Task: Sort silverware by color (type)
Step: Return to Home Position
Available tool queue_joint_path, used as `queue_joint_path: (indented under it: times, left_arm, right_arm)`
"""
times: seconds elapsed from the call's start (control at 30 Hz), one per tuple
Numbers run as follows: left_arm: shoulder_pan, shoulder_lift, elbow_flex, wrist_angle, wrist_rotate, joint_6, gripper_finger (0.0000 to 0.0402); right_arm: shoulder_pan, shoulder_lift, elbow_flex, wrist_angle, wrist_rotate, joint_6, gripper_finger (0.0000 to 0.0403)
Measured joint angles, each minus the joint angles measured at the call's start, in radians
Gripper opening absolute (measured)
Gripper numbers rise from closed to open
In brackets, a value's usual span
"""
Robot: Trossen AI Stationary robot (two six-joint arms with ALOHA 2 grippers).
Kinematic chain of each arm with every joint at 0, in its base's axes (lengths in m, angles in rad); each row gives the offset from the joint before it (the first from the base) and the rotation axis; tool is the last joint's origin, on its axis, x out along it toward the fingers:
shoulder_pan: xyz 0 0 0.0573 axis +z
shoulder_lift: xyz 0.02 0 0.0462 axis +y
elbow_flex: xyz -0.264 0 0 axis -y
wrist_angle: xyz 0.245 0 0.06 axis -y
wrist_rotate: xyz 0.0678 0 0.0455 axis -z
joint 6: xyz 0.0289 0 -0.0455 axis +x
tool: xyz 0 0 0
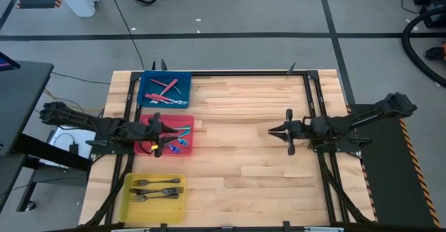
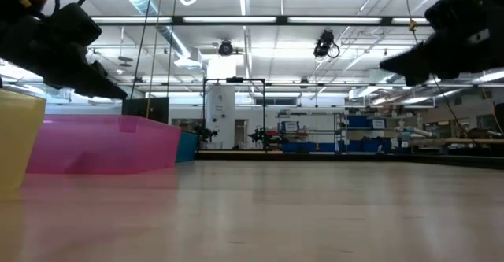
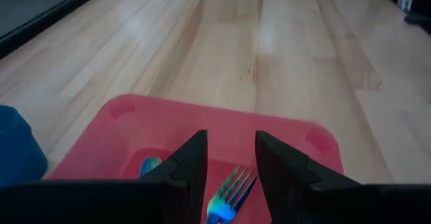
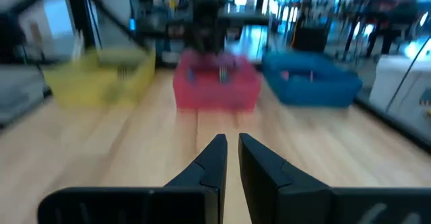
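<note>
Left end effector (image 3: 230,146), open and empty, hangs over the red bin (image 3: 222,113); teal fork (image 3: 227,196) directly beneath, tines forward.

Table (image 1: 237,190): three bins run in a row down its left edge, from the back corner to the front, where the low camera sits.
Back bin (image 1: 142,90): tucked into the back left corner, and the back forks (image 1: 167,86) lie inside it, crossing one another.
Middle bin (image 1: 185,120): just in front of the back bin, halfway along the left edge. The middle forks (image 1: 182,138) lie in its right half.
Front bin (image 1: 132,208): by the front left corner, a little apart from the middle bin and set slightly further left. The front forks (image 1: 157,188) lie inside, side by side.
Left gripper (image 1: 169,132): right above the middle bin, reaching in from the left edge.
Right gripper (image 1: 273,129): over the table's right half, level with the middle bin and well apart from all three bins.
</note>
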Motion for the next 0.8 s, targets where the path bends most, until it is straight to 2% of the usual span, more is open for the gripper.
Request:
queue_joint_path:
  times: [0.37,0.8]
  left_arm:
    - [0.097,-0.192,0.0,0.0,0.0,0.0,0.0125]
    - [0.201,-0.398,0.0,0.002,0.0,0.0,0.0125]
  right_arm:
    - [-0.005,-0.295,0.0,0.002,0.0,0.0,0.0047]
    - [-0.088,-0.565,0.0,0.002,0.0,0.0,0.0047]
